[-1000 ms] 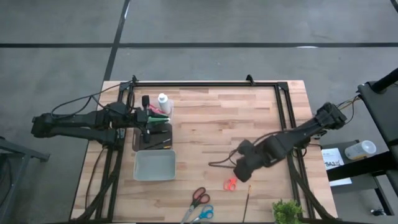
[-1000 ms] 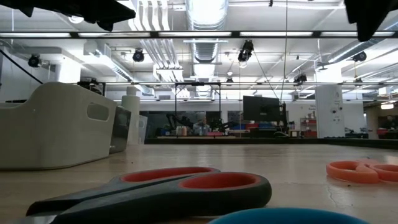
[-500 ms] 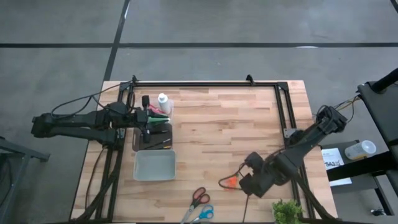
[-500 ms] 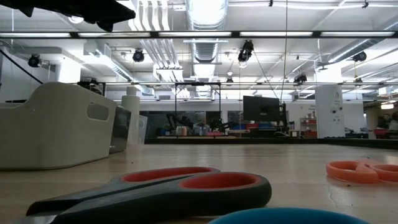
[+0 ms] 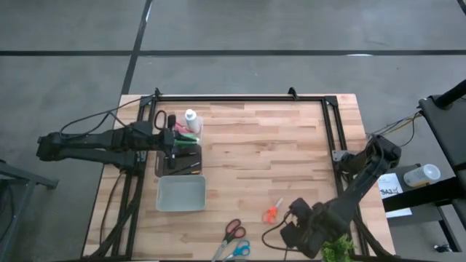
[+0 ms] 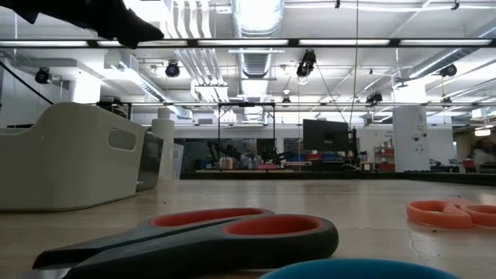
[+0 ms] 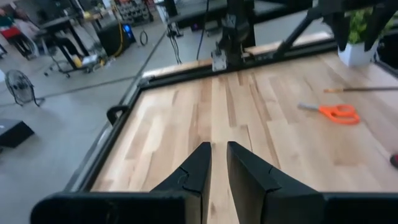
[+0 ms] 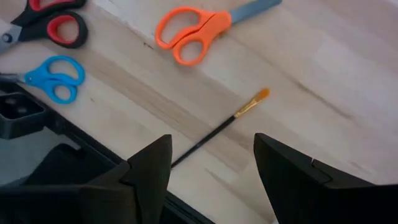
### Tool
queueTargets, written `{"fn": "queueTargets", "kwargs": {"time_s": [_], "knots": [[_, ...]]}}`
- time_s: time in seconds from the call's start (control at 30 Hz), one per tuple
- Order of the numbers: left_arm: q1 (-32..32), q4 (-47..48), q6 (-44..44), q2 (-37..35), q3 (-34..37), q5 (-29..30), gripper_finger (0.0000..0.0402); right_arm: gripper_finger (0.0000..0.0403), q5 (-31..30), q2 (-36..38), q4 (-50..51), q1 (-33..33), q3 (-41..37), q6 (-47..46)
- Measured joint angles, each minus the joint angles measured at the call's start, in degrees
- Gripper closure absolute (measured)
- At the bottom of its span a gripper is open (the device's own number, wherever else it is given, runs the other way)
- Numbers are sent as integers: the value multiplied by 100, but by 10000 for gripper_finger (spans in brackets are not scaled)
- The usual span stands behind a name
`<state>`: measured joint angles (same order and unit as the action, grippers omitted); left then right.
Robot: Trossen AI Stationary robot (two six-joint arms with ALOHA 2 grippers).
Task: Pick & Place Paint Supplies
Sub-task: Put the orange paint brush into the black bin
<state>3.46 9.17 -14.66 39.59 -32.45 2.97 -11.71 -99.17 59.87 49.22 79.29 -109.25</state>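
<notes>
A thin dark-handled brush (image 8: 214, 137) with an orange tip (image 8: 262, 94) lies flat on the wood near the table's near right edge. My right gripper (image 8: 211, 177) hangs open above it and points down, one finger to each side of the handle, touching nothing. In the high view that gripper (image 5: 300, 231) hides the brush. A white paint bottle (image 5: 191, 118) stands at the far left by a black holder (image 5: 178, 156), with green and red pieces (image 5: 186, 135) beside it. My left gripper (image 7: 219, 163) hovers there, its fingers slightly apart with nothing between them.
Orange scissors (image 8: 193, 32) lie just beyond the brush. Red-and-black scissors (image 5: 233, 229) and blue scissors (image 5: 239, 249) lie near the front edge. A grey tray (image 5: 181, 193) sits left of centre, and a small plant (image 5: 335, 247) stands at the near right corner.
My right gripper has swung toward the table's near edge and come down. It has rolled as it went and now stands over the brush, past the orange scissors. Its fingers stay open.
</notes>
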Motion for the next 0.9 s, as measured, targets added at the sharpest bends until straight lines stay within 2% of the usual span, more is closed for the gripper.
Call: {"fn": "queueTargets", "kwargs": {"time_s": [0.2, 0.4, 0.53, 0.63, 0.9], "knots": [[0, 546, -4, 0, 0, 1, 343, 180, -9, -347, -540, 232, 0, -361], [0, 1164, -9, 0, 0, 1, 343, 180, -40, -567, -506, 505, -7, -1049], [0, 1509, -7, 0, 0, 1, 343, 180, -59, -590, -721, 572, -7, -1080], [0, 1648, -7, 0, 0, -1, 343, 180, -338, -590, -850, 648, -7, -1065], [0, 1689, -7, 0, 0, 0, 343, 180, -642, -566, -834, 640, -7, -1018]]}}
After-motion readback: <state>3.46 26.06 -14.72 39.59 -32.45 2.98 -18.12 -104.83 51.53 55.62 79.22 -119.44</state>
